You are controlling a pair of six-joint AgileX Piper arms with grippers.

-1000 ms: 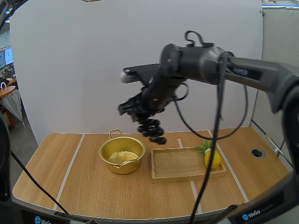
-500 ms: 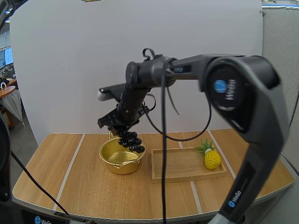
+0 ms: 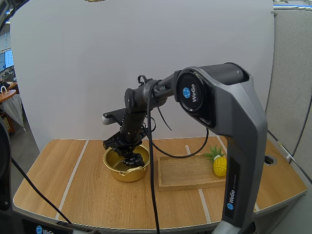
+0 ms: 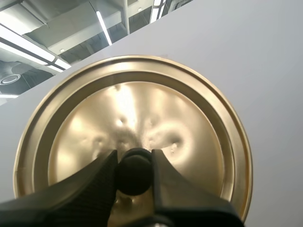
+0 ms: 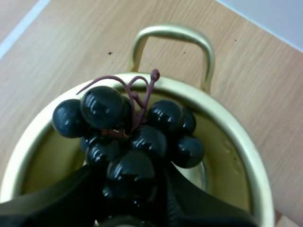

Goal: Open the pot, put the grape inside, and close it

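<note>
"WeGo" stands in white letters beside a round blue badge on the big grey joint housing of the right arm (image 3: 207, 100), which hangs over the tabletop (image 3: 92, 195) toward its two o'clock side. The same word with the same blue badge runs lengthwise down that arm's lower link (image 3: 234, 195), at the tabletop's five o'clock edge. A third "WeGo" with a blue badge, partly cut off, sits on the dark base (image 3: 45, 228) at the seven o'clock corner.
</note>
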